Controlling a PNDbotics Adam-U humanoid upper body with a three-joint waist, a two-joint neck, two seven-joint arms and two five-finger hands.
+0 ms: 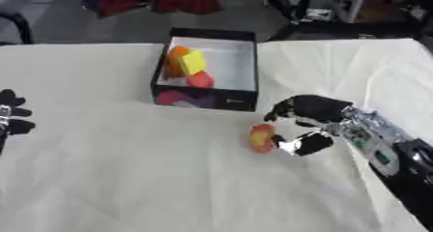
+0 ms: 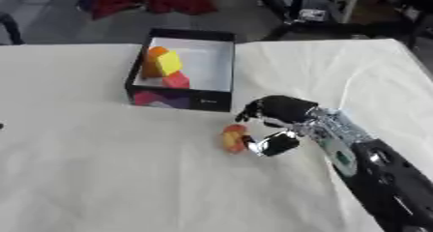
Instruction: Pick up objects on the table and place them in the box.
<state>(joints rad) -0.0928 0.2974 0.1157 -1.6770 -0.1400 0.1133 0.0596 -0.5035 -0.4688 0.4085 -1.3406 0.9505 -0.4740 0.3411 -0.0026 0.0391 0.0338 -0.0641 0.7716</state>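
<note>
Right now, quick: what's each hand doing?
Left hand: idle at the left edge, holding nothing; fingers cannot be told.
Right hand: curled beside the orange-red object on the table; grip cannot be told.

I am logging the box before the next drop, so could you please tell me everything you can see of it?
The box is black outside, white inside, open-topped and looks like cardboard, with pink and purple print on its near wall. It stands upright on the white tablecloth towards the far edge. An orange piece, a yellow block and a red piece lie against its left wall. Neither hand touches it.
</note>
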